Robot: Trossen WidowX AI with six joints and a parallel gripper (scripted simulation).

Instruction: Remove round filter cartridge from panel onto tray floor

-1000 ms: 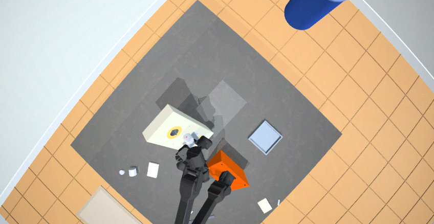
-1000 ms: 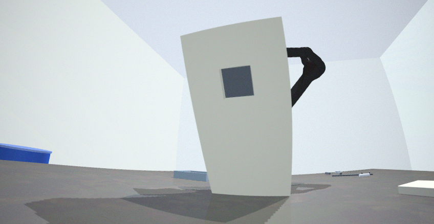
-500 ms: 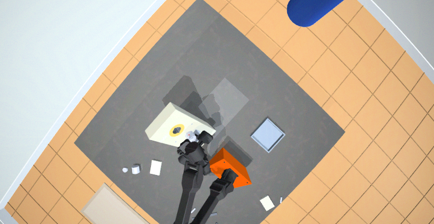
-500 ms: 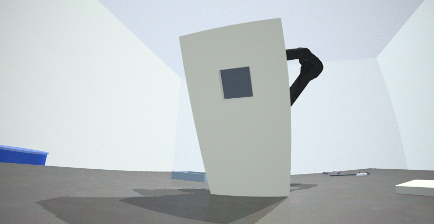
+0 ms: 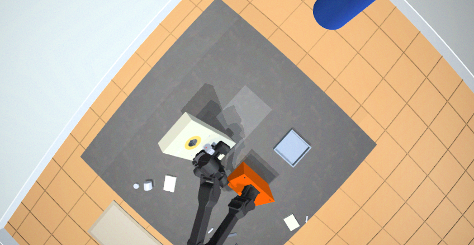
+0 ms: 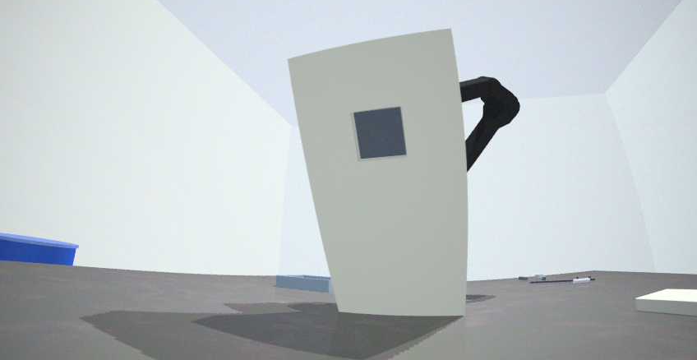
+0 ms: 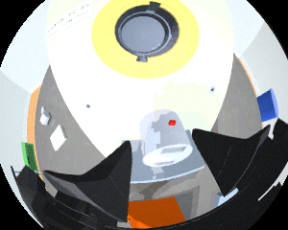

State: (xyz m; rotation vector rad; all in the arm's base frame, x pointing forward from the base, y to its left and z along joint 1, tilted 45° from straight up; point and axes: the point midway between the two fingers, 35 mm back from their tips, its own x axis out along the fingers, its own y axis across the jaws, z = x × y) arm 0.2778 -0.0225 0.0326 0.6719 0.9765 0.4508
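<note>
The cream service panel [image 5: 174, 146] [image 6: 391, 234] [image 7: 115, 101] stands upright. Its yellow ring [image 5: 187, 144] [image 7: 103, 38] surrounds a dark round recess with two notches. It looks empty, with a grey disc-like surface deep inside. A pale cylinder [image 5: 208, 147] [image 7: 165, 129], seemingly the cartridge, has a red mark and a slotted near face. It lies below the ring on a grey ledge [image 7: 139, 171]. My gripper [image 5: 212, 151] [image 7: 162, 140] is open, one finger to each side of the cylinder. Whether they touch is unclear. The light-blue tray [image 5: 292, 146] [image 6: 302, 283] lies apart from the panel and holds nothing.
An orange block [image 5: 261, 189] [image 7: 158, 214] stands beside the arm. White blocks [image 5: 170, 183] [image 7: 59, 137] and a small cylinder [image 5: 147, 185] lie to the left of the arm. A large blue bin [image 5: 345, 6] [image 6: 36, 252] [image 7: 268, 104] stands beyond the mat.
</note>
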